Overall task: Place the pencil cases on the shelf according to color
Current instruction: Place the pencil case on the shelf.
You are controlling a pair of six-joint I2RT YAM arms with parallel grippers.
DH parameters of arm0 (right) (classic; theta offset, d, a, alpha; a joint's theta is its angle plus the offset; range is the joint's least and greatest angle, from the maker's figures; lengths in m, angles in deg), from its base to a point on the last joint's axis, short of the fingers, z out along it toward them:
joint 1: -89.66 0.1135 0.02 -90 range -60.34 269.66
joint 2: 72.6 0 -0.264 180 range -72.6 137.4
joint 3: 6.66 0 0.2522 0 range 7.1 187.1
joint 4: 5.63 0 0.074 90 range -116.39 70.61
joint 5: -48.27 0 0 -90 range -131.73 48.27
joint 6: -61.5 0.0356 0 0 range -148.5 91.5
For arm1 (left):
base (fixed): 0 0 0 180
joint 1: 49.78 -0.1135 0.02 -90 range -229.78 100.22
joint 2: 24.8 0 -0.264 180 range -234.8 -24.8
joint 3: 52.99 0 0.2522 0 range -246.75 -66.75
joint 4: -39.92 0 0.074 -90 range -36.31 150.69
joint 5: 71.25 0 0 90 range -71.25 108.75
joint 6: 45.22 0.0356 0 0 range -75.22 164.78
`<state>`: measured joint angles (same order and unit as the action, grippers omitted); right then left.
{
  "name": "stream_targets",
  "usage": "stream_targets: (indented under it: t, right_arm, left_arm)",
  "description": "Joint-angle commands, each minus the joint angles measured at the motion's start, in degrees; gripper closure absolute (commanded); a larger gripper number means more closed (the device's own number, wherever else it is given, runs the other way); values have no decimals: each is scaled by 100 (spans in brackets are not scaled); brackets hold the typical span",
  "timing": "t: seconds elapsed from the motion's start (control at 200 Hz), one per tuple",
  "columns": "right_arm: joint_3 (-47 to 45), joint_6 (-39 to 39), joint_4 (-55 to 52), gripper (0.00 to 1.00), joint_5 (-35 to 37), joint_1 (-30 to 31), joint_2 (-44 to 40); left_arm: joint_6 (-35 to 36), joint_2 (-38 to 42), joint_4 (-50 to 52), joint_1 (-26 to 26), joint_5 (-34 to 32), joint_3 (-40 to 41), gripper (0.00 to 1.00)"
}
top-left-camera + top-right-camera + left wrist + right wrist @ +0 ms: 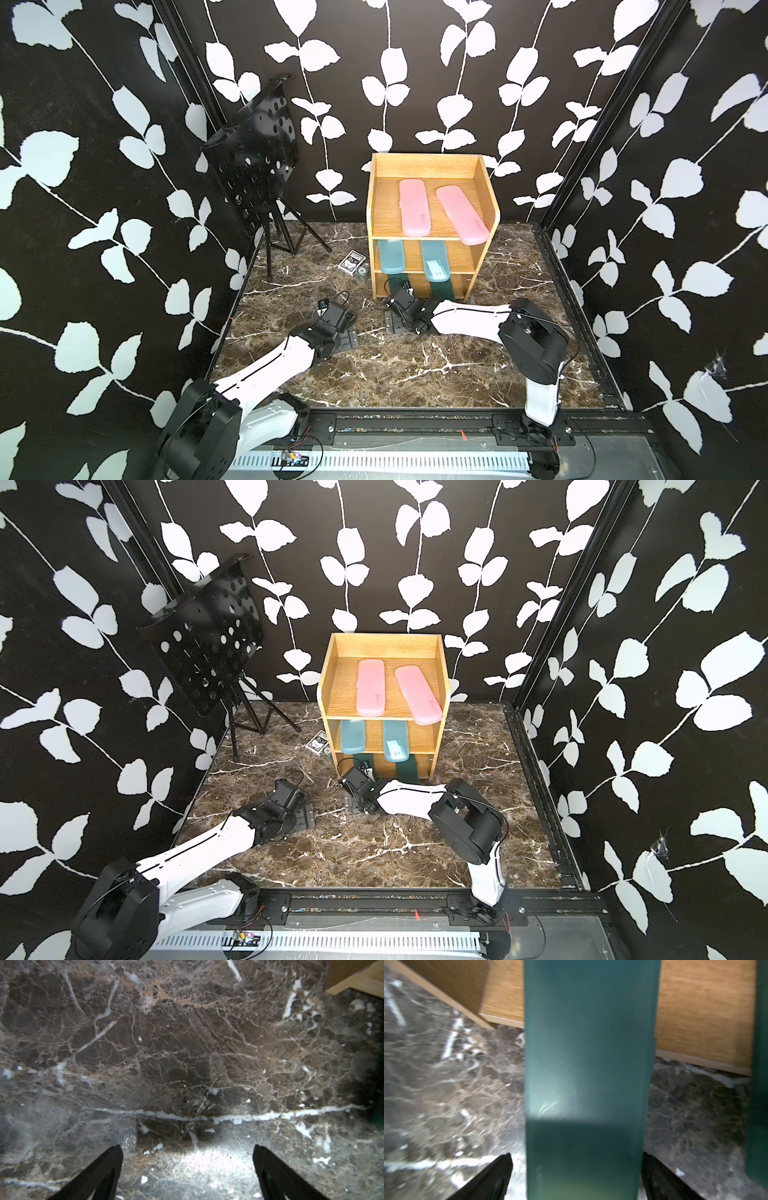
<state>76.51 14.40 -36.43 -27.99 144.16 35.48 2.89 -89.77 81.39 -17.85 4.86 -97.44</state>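
The shelf (370, 216) (322, 696) stands at the back of the table. Two pink pencil cases (414, 206) (462, 214) lie on its top tier and two blue ones (391, 257) (434, 262) on the middle tier. Two dark green cases stick out of the bottom tier over the table. One (441, 286) shows in both top views. The other (587, 1064) (365, 760) lies between the fingers of my right gripper (576, 1156) (401, 293), which is open, with a gap beside one finger. My left gripper (187, 1147) (334, 316) hangs open over bare marble.
A black perforated music stand (253, 166) on a tripod occupies the back left corner. A small playing-card box (352, 262) lies on the marble just left of the shelf. Black patterned walls close in three sides, and a rail (415, 428) runs along the front.
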Motion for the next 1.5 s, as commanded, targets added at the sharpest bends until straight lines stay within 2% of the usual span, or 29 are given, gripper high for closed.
stream_targets:
  t: [0.0, 0.135, 0.34, 0.48, 0.63, 0.75, 0.955, 1.2, 1.495]
  right_arm:
    - [-255, -3, -51, 1, 12, 43, -720]
    - [-259, 52, -476, 1, -335, 107, -1030]
    - [-831, 397, -571, 3, -84, 452, -1445]
    - [-934, 602, -824, 19, 88, 671, -1366]
    - [-1143, 656, -445, 50, 274, 687, -1073]
    - [-919, 433, -280, 58, 444, 613, -624]
    - [-424, 120, -127, 63, 617, 434, 30]
    - [-239, -80, 33, 61, 858, 75, 43]
    - [368, -559, 87, 59, 790, -62, 269]
  left_arm:
    - [101, -35, -125, -37, 75, 22, 1]
    - [115, -27, -101, -42, 67, -53, 1]
    - [96, 320, -11, -50, 66, 39, 1]
    - [215, 766, -236, -47, 154, 252, 1]
    - [425, 1005, 58, -52, -97, 129, 1]
    - [503, 1058, 156, -48, -131, 80, 1]
    - [411, 1113, 371, -46, -139, 68, 1]
    - [339, 1422, 429, -46, -193, 256, 1]
    - [392, 1302, 524, -54, -297, 96, 1]
